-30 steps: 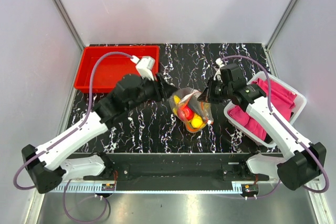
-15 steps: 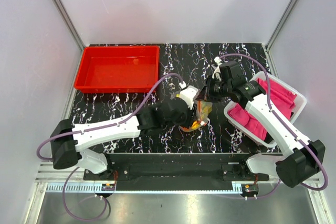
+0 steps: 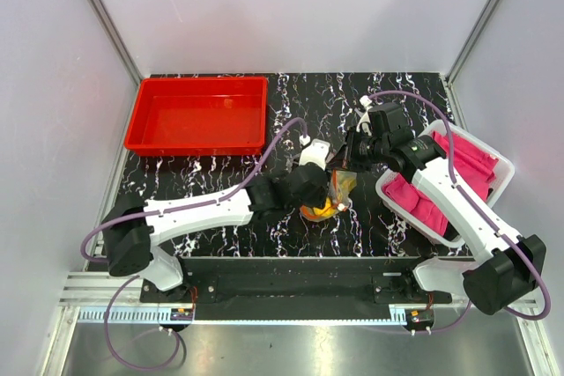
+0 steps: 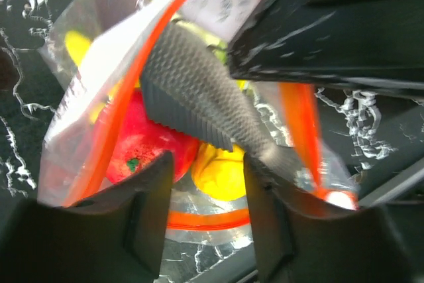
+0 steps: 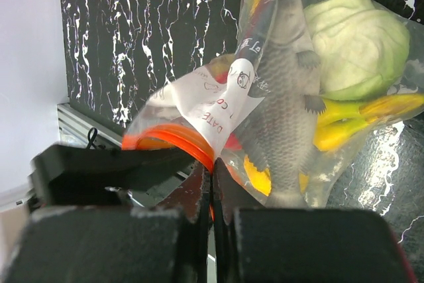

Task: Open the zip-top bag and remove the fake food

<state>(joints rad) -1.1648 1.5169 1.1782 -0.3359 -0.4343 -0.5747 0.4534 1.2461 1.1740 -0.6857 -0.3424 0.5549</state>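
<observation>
Red tray (image 3: 198, 116): sitting at the back left of the bench (image 3: 300, 99), well apart from the bag.
Left fingers (image 4: 164, 180): standing apart and gripping nothing, hovering at the bag's open mouth, with the fruit showing between them.
Zip-top bag (image 5: 218, 97): lying near the middle of the bench between the two arms, its orange-red zip strip (image 4: 199, 219) gaping open.
Fake food: all sitting inside the bag. Red fruit (image 4: 142, 147) and yellow fruit (image 4: 222, 173) are lying side by side; grey fish (image 5: 285, 91) is lying lengthwise beside the green piece (image 5: 354, 44) and the banana bunch (image 5: 361, 114).
Right fingers (image 5: 207, 190): pressing together, clamped on the bag's rim at the zip strip.
White bin (image 3: 507, 167): sitting at the right edge, holding pink cloth (image 3: 471, 156).
</observation>
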